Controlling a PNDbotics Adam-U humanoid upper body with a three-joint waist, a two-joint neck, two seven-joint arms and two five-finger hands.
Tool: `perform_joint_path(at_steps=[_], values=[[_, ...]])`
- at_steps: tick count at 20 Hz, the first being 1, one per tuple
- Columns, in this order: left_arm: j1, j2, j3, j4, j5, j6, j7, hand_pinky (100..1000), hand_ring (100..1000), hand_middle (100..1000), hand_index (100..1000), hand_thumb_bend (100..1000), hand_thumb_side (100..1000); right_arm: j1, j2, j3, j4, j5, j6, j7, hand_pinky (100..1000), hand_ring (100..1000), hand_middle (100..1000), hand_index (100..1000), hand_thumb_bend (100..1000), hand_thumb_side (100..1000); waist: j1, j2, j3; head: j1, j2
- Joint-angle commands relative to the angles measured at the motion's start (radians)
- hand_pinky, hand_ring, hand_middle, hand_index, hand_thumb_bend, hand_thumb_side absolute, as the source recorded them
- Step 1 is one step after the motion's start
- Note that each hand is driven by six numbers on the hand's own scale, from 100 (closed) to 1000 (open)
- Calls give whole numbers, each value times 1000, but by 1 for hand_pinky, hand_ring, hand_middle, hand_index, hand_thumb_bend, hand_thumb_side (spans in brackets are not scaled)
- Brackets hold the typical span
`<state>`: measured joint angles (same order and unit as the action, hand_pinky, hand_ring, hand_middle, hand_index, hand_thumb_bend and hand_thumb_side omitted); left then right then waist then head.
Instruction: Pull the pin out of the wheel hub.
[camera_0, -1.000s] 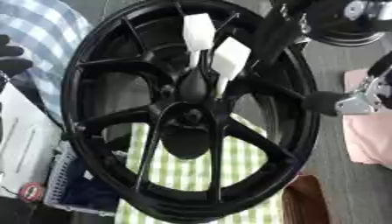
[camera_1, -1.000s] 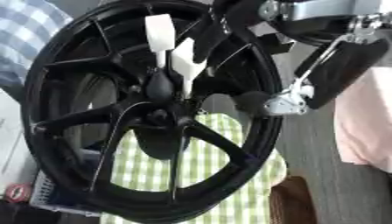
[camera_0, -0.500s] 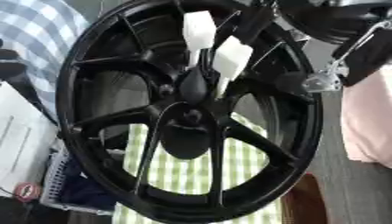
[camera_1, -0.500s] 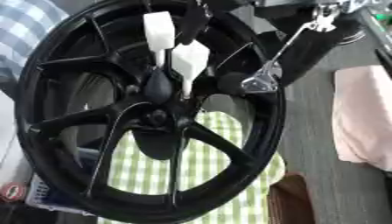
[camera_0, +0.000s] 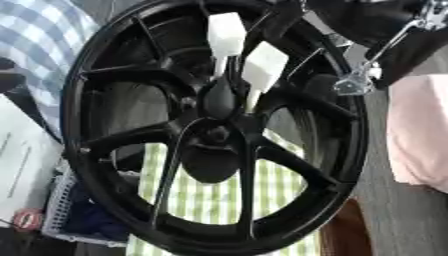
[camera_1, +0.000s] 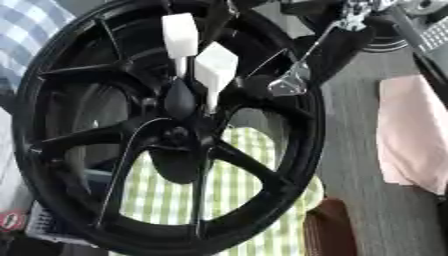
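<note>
A large black wheel hub (camera_0: 348, 150) lies flat and fills both views. Two pins with white block heads stick out just above its centre: one upright (camera_0: 226, 30), one leaning right (camera_0: 262, 66). My right arm comes in from the upper right, with a silver bracket (camera_0: 353, 84) hanging over the rim. My right hand (camera_0: 280, 20) shows as a dark shape at the top edge, close above the right pin; its grip is hidden. A dark shape at the left edge (camera_0: 9, 80), beside the rim, seems to be my left hand.
A green-and-white checked cloth (camera_0: 210, 200) lies under the spokes. Upper left there is a blue checked cloth (camera_0: 44, 25), and on the right a pink cloth (camera_0: 420, 135). A white basket (camera_0: 63, 210) and white paper (camera_0: 22, 160) sit lower left. A brown object (camera_0: 341, 230) stands lower right.
My right arm has swung up and to the left, so its silver bracket now hangs by the upper rim. Both white pins stand in the hub as before.
</note>
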<state>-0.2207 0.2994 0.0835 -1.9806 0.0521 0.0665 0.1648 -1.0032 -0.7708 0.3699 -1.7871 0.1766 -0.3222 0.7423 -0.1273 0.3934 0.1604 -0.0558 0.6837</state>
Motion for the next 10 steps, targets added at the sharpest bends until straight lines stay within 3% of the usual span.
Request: perform_joint_path(at_steps=[1,10], values=[[-13,25,1,-19,-5,-2,1,805,647,645,794,100,745,-23,-3,-11,21,22,-6,-6,858,804,777,822,319,251,6,-15,2,-5,-15],[-17,20,1,-19,-7,-3,0,806,646,645,794,100,746,-43,24,1,80,63,-15,-26,859,813,779,823,316,232,3,-5,17,-25,-28]])
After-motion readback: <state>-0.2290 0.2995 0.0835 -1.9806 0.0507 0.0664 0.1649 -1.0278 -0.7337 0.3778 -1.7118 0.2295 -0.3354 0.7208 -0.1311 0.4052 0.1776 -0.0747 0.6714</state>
